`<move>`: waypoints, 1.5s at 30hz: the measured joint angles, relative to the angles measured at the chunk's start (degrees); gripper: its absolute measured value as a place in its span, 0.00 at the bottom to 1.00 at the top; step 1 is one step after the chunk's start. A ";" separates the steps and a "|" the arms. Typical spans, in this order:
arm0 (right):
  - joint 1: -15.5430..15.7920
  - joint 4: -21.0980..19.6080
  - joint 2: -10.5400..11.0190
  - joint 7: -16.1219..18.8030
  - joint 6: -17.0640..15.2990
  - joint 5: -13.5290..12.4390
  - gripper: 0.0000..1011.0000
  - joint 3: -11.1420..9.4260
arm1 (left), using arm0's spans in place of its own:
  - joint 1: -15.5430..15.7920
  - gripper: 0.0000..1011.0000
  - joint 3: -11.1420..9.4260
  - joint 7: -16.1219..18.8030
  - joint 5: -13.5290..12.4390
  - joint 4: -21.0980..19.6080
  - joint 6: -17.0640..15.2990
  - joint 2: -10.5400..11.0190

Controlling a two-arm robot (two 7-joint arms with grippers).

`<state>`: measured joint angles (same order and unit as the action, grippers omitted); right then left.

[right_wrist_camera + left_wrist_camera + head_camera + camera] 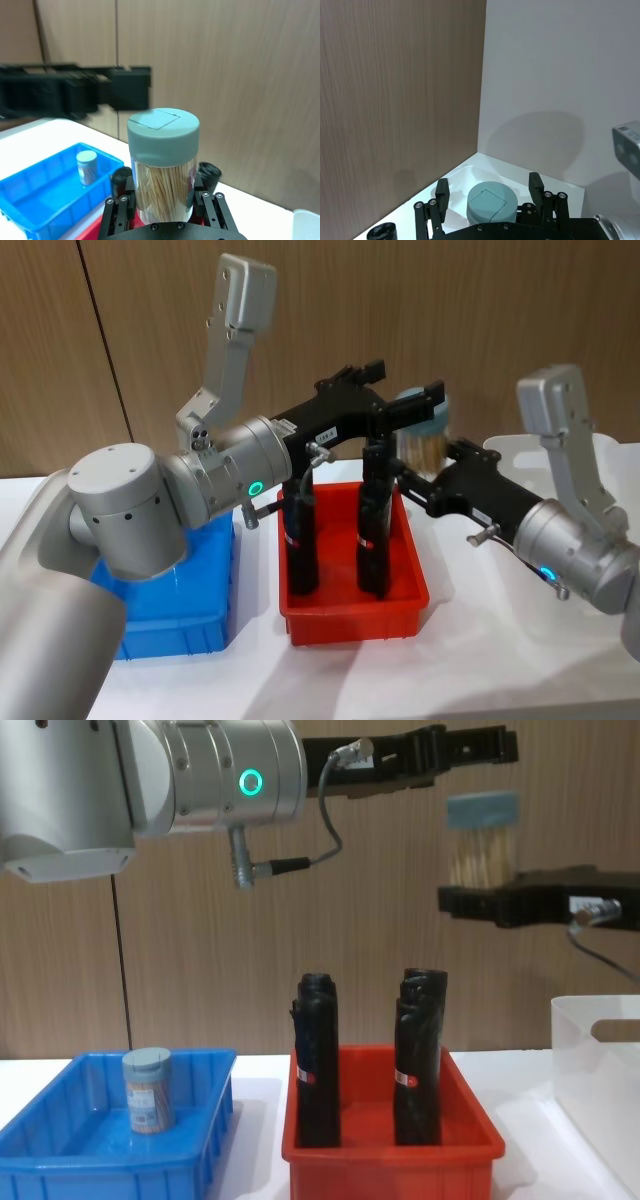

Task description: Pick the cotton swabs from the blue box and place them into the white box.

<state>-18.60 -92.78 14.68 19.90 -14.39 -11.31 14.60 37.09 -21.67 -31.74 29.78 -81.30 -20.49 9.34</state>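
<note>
A jar of cotton swabs (148, 1092) stands upright in the blue box (60, 1162) at the left of the desk (500, 660), beside a red bin (390, 1172) holding two black rolls (318, 1060), the white box (595, 1070) at the right. High over the red bin's far side, the right claw (164, 182) grips a second jar (162, 150) upright by its lower body, while the left claw (489, 186) hangs just above its lid, fingers spread wide.

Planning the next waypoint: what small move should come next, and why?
Probably swing the right gripper toward the translucent white plastic box: it is shut on a clear cotton swab jar with a pale blue lid, high above the red plastic bin, and the left gripper is open above it.
</note>
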 joint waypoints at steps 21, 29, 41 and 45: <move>-0.23 7.12 3.94 -6.16 1.24 -2.83 0.62 -4.97 | 0.00 0.99 0.00 0.00 0.00 0.00 0.00 0.00; -1.14 10.36 5.24 -7.90 0.97 -3.39 0.62 -6.83 | 0.00 0.99 0.00 0.00 0.00 0.00 0.00 0.00; -2.99 16.79 6.51 -8.75 -1.23 -4.60 0.62 -8.85 | 0.00 0.99 0.00 0.00 0.00 0.00 0.00 0.00; -3.59 18.87 6.70 -8.77 -1.64 -4.75 0.62 -9.23 | 0.00 0.99 0.00 0.00 0.00 0.00 0.00 0.00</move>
<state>-22.19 -73.91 21.38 11.13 -16.04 -16.07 5.37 37.09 -21.67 -31.74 29.78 -81.30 -20.49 9.34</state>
